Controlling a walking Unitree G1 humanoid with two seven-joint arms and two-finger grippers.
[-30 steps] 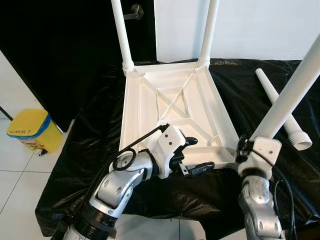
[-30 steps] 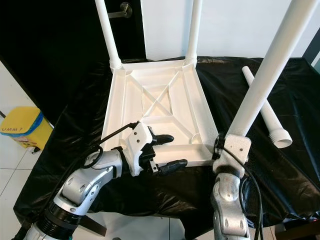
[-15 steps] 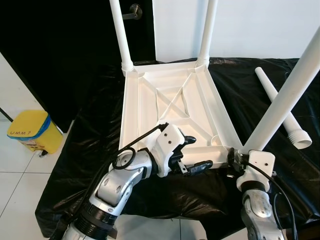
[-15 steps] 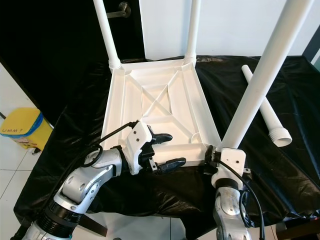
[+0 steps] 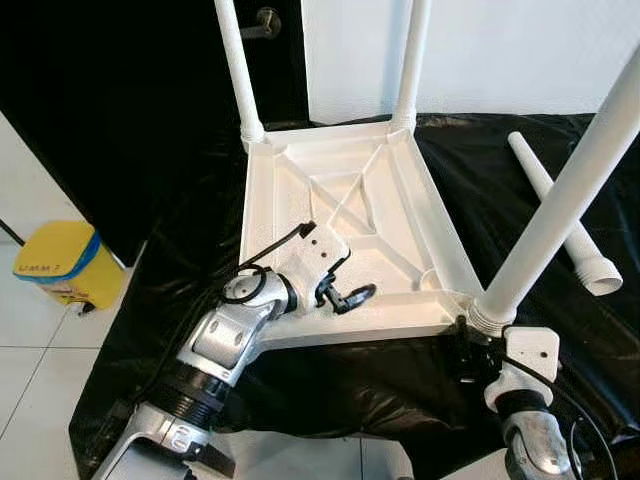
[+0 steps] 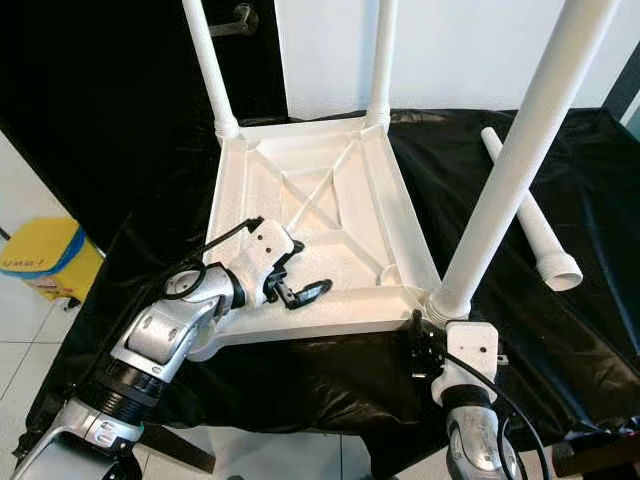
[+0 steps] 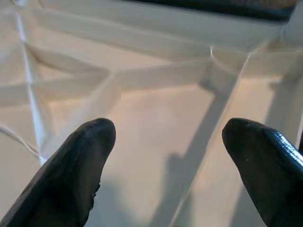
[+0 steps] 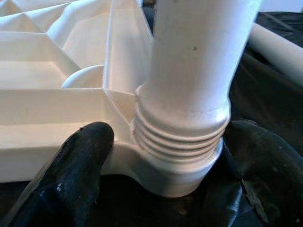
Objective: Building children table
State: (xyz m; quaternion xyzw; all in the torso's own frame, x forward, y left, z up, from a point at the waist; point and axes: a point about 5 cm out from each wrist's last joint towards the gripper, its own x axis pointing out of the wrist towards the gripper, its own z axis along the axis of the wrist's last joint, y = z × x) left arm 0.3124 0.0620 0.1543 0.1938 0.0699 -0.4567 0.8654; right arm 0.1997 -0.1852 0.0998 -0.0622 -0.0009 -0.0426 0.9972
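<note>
The white table top (image 5: 262, 215) lies upside down on a black-covered surface, with two white legs (image 5: 233, 70) (image 5: 411, 60) standing in its far corners. A third leg (image 5: 517, 268) stands in the near right corner socket. My right gripper (image 5: 465, 347) sits low at that corner, open. Its fingers (image 8: 87, 161) flank the leg's threaded end (image 8: 182, 142), one with a small gap beside it. My left gripper (image 5: 350, 296) hovers open over the ribbed underside (image 7: 156, 113) near the front left, holding nothing.
A loose white leg (image 5: 596, 266) lies on the black cover (image 5: 180, 270) to the right of the table top. On the tiled floor to the left stands a yellow bin (image 5: 55, 265). A dark door with a handle (image 5: 268, 22) is behind.
The third leg shifted slightly at the near right corner. My right gripper slid lower along its end. My left gripper moved inward over the underside.
</note>
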